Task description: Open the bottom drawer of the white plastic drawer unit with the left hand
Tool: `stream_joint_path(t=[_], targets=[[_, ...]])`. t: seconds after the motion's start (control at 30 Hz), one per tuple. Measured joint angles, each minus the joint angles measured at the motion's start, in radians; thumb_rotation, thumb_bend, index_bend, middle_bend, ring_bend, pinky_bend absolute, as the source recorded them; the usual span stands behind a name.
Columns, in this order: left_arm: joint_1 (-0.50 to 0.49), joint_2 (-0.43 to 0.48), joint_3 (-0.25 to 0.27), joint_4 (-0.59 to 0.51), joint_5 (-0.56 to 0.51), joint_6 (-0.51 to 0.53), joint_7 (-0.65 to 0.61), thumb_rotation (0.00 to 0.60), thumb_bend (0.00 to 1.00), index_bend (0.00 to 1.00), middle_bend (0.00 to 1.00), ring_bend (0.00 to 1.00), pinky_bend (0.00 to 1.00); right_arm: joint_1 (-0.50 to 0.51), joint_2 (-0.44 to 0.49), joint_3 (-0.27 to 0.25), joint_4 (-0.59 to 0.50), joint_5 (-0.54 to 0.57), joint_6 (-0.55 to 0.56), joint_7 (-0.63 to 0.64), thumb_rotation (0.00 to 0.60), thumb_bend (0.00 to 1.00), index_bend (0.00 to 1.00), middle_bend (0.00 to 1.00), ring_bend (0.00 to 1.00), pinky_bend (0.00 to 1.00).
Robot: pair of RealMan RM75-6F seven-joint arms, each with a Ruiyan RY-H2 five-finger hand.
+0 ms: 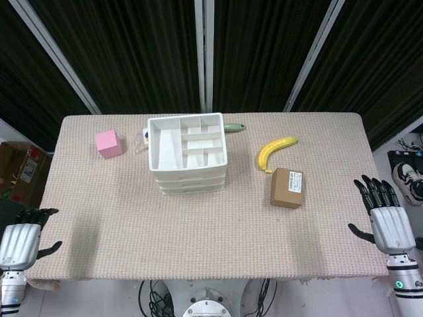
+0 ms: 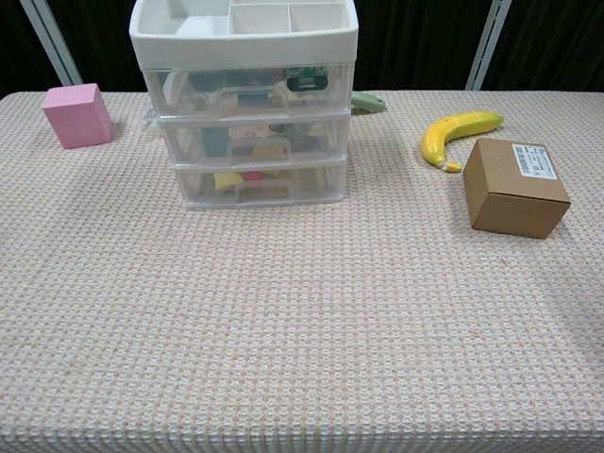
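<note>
The white plastic drawer unit stands on the table's back half, a divided tray on top and three clear drawers below. Its bottom drawer is closed, with small coloured items inside. My left hand hangs at the table's front left corner, far from the unit, fingers apart and holding nothing. My right hand is at the front right edge, fingers spread and empty. Neither hand shows in the chest view.
A pink cube sits left of the unit. A banana and a brown cardboard box lie to its right. A green object pokes out behind the unit.
</note>
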Motion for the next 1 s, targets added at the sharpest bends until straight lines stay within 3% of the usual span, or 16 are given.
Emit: stream_joint_path(t=[0.23, 0.63, 0.83, 1.0], targets=[[0.008, -0.022, -0.004, 0.010, 0.015, 0.024, 0.004, 0.600, 0.06, 0.29, 0.32, 0.27, 0.25, 0.007, -0.008, -0.001, -0.005, 0.009, -0.015, -0.004, 0.600, 0.05, 0.00, 0.00, 0.00, 0.01], [-0.044, -0.023, -0.018, -0.091, 0.063, -0.012, -0.005, 0.600, 0.07, 0.30, 0.34, 0.30, 0.28, -0.035, 0.014, -0.008, 0.026, -0.010, 0.062, 0.068, 0.600, 0.05, 0.00, 0.00, 0.00, 0.02], [-0.112, -0.072, -0.025, -0.142, 0.081, -0.107, -0.021, 0.600, 0.09, 0.32, 0.39, 0.39, 0.60, -0.040, 0.028, -0.007, 0.032, -0.021, 0.076, 0.086, 0.600, 0.05, 0.00, 0.00, 0.00, 0.02], [-0.196, -0.125, -0.035, -0.188, 0.053, -0.261, -0.054, 0.600, 0.12, 0.32, 0.44, 0.48, 0.78, -0.038, 0.039, -0.006, 0.025, -0.036, 0.081, 0.090, 0.600, 0.05, 0.00, 0.00, 0.00, 0.02]])
